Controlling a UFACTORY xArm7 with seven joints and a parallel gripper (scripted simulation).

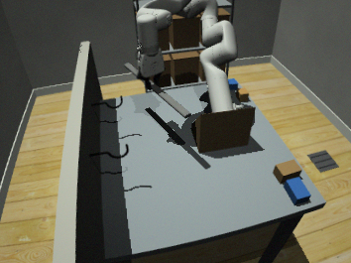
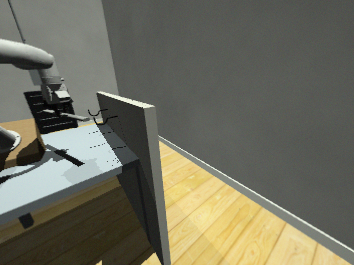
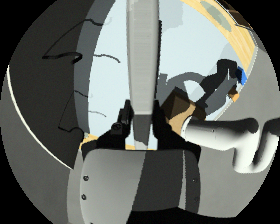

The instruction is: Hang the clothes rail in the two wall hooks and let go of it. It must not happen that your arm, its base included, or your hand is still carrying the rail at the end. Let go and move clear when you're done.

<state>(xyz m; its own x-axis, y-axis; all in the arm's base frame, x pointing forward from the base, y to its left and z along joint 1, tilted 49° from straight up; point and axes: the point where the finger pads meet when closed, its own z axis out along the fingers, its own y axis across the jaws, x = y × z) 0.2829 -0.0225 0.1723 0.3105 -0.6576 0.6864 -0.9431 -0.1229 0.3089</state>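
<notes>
The clothes rail (image 1: 172, 100) (image 2: 77, 116) (image 3: 142, 50), a long flat grey bar, is held in the air above the far part of the table. My gripper (image 1: 153, 81) (image 3: 141, 107) is shut on it, with rail sticking out on both sides. The rail runs slantwise to the wall board in the top view, clear of the hooks. Two black wall hooks curve out from the board: the far hook (image 1: 120, 103) and the near hook (image 1: 126, 152). Both are empty. Small hooks also show in the exterior view, where the finger contact is too small to tell.
The upright wall board (image 1: 73, 130) (image 2: 151, 146) stands along the table's side. A brown block (image 1: 225, 130) stands by the arm's base. A small brown box (image 1: 288, 172) and a blue box (image 1: 297, 191) lie near the table corner. A shelf with boxes stands behind the arm.
</notes>
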